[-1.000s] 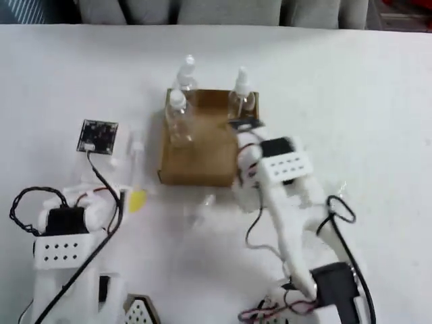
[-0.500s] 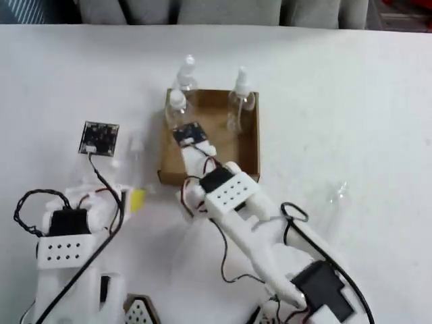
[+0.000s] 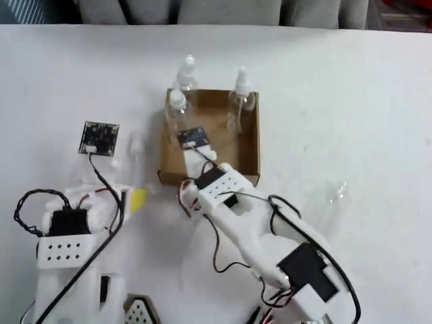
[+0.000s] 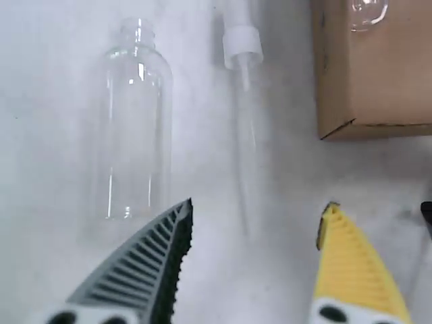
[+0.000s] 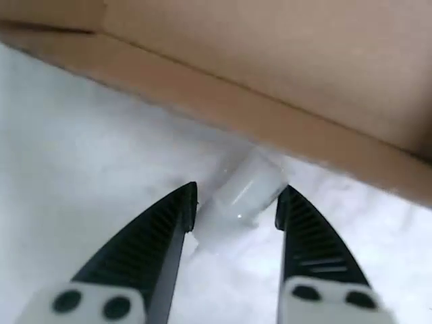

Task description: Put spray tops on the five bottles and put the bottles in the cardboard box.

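Pickup is the step in hand, I judge: the right gripper [image 5: 237, 191], jaws wide, straddles a pale cylinder [image 5: 246, 181] lying just beside the cardboard box [image 5: 270, 61], so closing on it should come next, while the left gripper [image 4: 258, 204], also wide, hangs over a capless bottle [image 4: 135, 121] beside that box.

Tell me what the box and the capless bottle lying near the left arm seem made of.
Cardboard box: matte brown cardboard, with a raw cut edge. Capless bottle: clear glossy plastic probably, possibly glass; the table shows through it, with bright streaks.
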### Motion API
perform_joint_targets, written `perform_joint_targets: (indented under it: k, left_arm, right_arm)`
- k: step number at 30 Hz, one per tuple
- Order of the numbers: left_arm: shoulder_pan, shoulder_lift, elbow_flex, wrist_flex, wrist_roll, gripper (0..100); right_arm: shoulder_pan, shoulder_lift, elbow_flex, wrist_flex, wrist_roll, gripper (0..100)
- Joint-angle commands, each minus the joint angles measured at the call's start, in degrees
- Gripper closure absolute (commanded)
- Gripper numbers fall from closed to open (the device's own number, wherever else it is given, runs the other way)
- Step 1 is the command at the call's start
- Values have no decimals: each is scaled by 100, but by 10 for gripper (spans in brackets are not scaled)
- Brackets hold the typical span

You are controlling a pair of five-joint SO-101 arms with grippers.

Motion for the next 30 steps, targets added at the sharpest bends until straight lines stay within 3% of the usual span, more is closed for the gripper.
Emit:
perform_joint_targets:
  k: [1,7,18,25,30]
  left_arm:
    - [-31,-48,-26,-167,-70,710]
    - [-31,-48,-18,-167,-70,710]
    - [-48,-48,-132,-97,-35,710]
    - [-541,22,-1354,844,-62,710]
    - [-927,1103,-2479,1363,-378,710]
  right_arm:
    - [-110,13,-62,-40,290,845]
    - [-66,31,-62,-75,404,985]
    - [690,-673,-9,884,1477,982]
    - [1534,-1596,668,778,1802,982]
    - [1886,-1930,1187,479,1996,982]
